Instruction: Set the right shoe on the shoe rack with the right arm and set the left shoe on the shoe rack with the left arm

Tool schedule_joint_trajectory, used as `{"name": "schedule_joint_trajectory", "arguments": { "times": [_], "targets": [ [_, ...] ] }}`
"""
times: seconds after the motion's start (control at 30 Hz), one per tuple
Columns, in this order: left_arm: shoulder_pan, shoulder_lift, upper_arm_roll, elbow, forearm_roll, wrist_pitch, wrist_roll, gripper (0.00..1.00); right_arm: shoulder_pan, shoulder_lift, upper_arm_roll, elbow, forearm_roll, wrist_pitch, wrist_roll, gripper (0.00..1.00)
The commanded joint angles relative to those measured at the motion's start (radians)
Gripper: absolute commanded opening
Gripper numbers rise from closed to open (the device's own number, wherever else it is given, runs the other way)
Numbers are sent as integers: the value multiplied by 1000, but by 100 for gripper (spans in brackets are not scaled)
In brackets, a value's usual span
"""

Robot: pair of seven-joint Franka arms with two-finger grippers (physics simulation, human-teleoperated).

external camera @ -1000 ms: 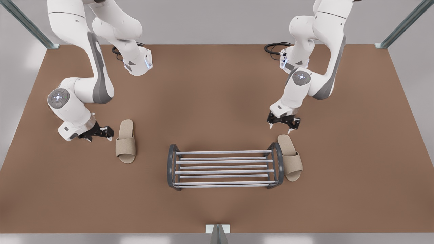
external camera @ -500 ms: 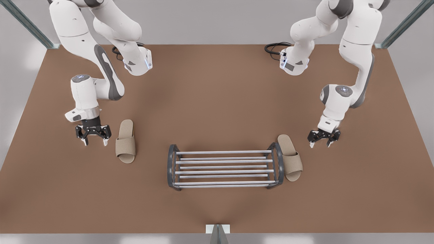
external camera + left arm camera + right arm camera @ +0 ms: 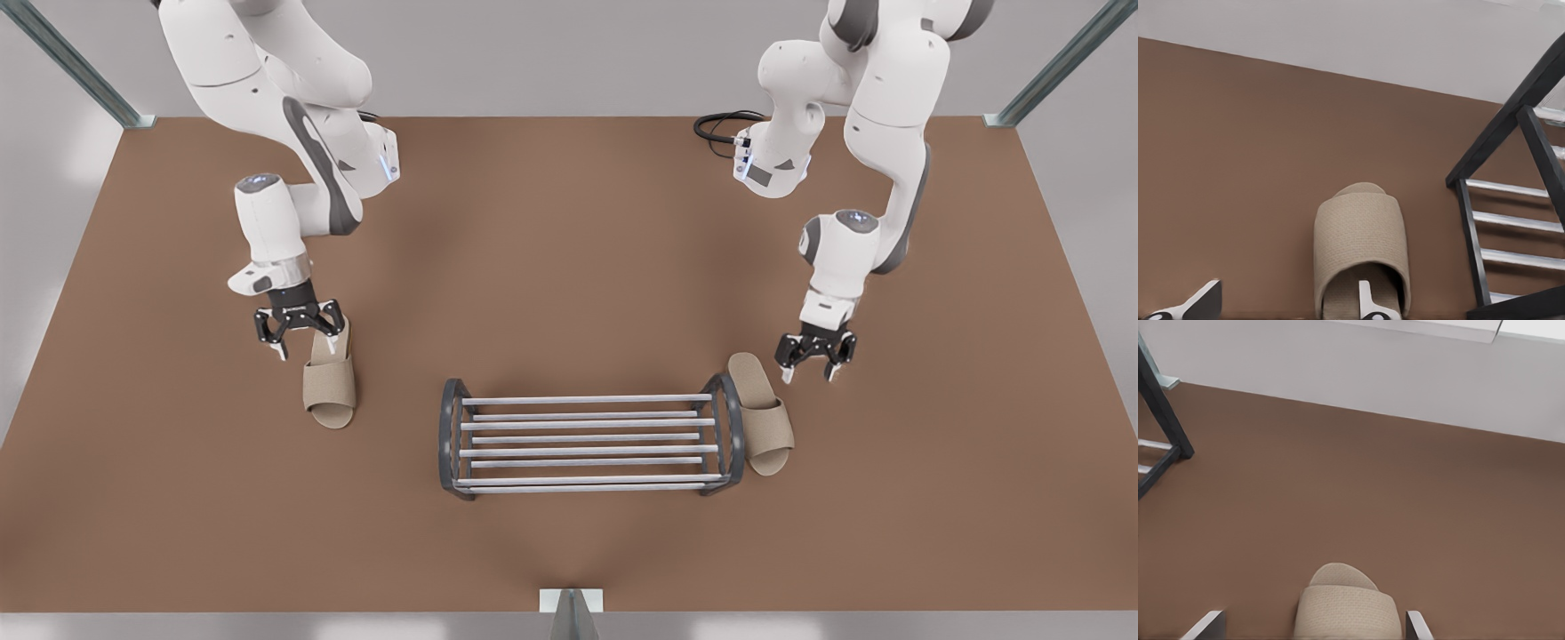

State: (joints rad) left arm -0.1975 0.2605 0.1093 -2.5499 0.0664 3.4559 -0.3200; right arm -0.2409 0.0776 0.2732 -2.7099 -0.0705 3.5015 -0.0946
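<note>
above the counter the left hand and right hand hang wide open, empty; wrist views show left shoe and right shoe close below.

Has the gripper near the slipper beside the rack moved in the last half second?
Yes. The right gripper shifted toward the front view's left, nearer the beige woven slipper beside the silver-barred shoe rack.

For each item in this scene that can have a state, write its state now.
Right gripper: open, over the right shoe's strap.
Left gripper: open, beside the left shoe's heel.
Right shoe: flat on the table, ungrasped.
Left shoe: flat on the table, clear of the rack's end frame.
Shoe rack: upright, no shoe on it.
</note>
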Motion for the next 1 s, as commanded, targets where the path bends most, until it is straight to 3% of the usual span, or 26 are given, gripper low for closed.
{"name": "schedule_joint_trajectory", "arguments": {
  "times": [0.0,0.37,0.7,0.77,0.97],
  "targets": [
    [-8,12,0,-6,-25,32,-8,99,-24,14,0,-1,0,7,18,100],
    [-65,131,4,53,-31,32,-8,99,-175,153,0,13,-49,7,-71,100],
    [-63,212,6,128,-30,34,-7,99,-190,183,0,13,-71,7,-76,100],
    [-120,218,75,131,-28,34,-7,99,-192,203,0,22,-72,7,-76,100],
    [-125,243,84,163,-28,38,-7,99,-219,249,0,38,-77,7,-76,100]
  ]
}}
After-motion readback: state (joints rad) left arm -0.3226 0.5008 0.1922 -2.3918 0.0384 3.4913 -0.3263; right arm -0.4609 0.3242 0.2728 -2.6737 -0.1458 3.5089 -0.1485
